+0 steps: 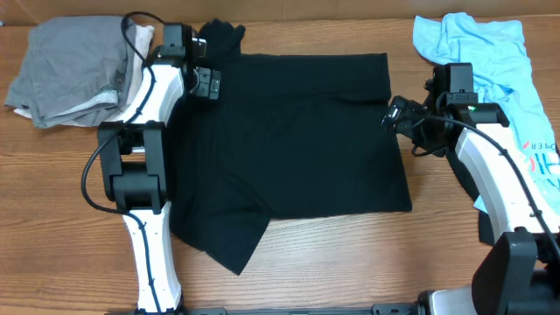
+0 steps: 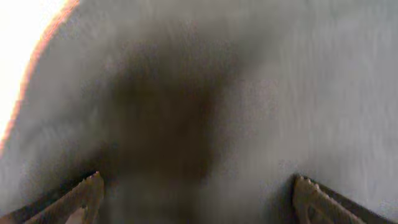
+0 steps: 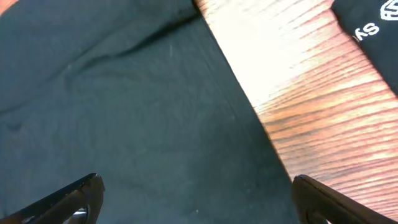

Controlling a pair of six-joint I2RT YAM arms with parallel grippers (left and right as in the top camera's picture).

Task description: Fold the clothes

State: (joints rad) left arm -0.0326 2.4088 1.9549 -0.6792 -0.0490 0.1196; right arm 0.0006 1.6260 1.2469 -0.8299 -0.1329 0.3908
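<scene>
A large black T-shirt (image 1: 289, 140) lies spread across the middle of the table, with a sleeve bunched at the top left (image 1: 223, 37) and a flap folded at the lower left. My left gripper (image 1: 208, 83) is open over the shirt's upper left edge; in the left wrist view its open fingers (image 2: 199, 199) sit close above blurred dark cloth (image 2: 174, 112). My right gripper (image 1: 394, 114) is open at the shirt's right edge; in the right wrist view its fingers (image 3: 199, 199) straddle the black cloth (image 3: 124, 112) next to its edge. A grey garment (image 1: 70, 70) and a light-blue garment (image 1: 490, 61) lie at the sides.
The grey garment lies bunched at the table's top left corner and the light-blue printed one runs down the right side under my right arm. Bare wood table (image 1: 350, 262) shows along the front and beside the shirt's right edge (image 3: 311, 93).
</scene>
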